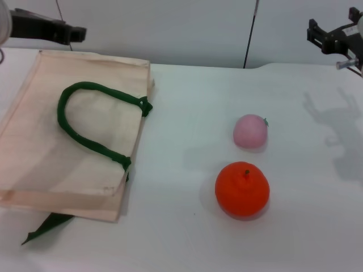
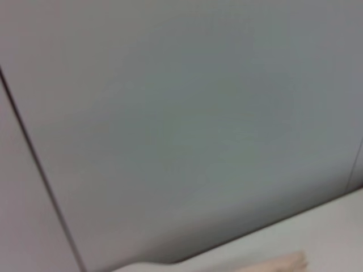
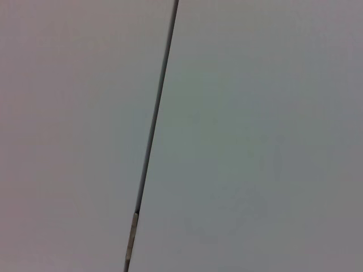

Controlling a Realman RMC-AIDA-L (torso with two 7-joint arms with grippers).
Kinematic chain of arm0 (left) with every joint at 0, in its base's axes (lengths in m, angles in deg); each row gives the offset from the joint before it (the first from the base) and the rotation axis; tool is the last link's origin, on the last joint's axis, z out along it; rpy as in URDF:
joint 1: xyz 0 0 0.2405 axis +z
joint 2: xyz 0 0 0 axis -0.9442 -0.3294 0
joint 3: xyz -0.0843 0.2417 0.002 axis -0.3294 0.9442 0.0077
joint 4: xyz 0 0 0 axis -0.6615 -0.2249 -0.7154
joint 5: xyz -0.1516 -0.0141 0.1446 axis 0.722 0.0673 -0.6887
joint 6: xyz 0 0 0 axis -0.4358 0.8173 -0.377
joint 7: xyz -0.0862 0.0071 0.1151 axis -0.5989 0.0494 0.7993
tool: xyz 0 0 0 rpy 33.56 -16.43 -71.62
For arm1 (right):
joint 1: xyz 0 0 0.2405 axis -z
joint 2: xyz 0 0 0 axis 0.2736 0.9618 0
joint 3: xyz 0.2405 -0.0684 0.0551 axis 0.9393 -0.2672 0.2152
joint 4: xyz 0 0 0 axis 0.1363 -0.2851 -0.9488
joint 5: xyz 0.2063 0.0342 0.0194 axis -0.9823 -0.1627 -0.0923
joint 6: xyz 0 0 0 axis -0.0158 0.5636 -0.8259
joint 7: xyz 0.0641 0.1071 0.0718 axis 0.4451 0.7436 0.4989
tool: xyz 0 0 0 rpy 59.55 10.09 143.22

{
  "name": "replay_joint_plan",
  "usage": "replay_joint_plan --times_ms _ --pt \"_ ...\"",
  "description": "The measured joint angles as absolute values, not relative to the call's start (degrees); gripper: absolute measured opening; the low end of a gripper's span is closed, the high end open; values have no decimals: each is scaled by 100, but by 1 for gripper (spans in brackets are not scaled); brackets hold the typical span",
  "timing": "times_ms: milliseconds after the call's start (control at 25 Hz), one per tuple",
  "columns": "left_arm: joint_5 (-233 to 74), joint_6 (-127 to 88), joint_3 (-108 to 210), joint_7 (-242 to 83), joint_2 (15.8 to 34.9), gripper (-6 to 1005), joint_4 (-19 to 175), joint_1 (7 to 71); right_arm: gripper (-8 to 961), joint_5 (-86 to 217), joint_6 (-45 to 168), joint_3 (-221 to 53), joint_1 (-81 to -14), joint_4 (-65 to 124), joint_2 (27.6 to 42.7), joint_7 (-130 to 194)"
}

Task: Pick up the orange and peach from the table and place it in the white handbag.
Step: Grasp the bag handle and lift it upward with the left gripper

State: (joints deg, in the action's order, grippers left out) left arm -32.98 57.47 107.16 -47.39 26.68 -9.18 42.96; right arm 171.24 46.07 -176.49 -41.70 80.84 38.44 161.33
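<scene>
The orange sits on the white table right of centre, stem nub up. The peach lies just behind it, a short gap apart. The white handbag lies flat on the table's left side, its dark green handle looped on top. My left gripper is raised at the far left, above the bag's back edge. My right gripper is raised at the far right, well behind and right of both fruits. The right wrist view shows only the wall; a corner of the bag shows in the left wrist view.
A second green strap sticks out from under the bag's near edge. The grey wall with a dark vertical seam stands behind the table. The right arm's shadow falls on the table at right.
</scene>
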Motion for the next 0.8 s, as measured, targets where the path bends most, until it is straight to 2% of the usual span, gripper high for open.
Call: replay_joint_plan --times_ms 520,800 --pt "-4452 7001 10472 -4487 2610 469 -871 3760 866 17124 4606 -17649 -4190 8054 3844 16143" --pt "-4421 6986 10418 -4364 2654 466 -401 3656 866 17124 4605 -17663 -4198 8054 3848 16136"
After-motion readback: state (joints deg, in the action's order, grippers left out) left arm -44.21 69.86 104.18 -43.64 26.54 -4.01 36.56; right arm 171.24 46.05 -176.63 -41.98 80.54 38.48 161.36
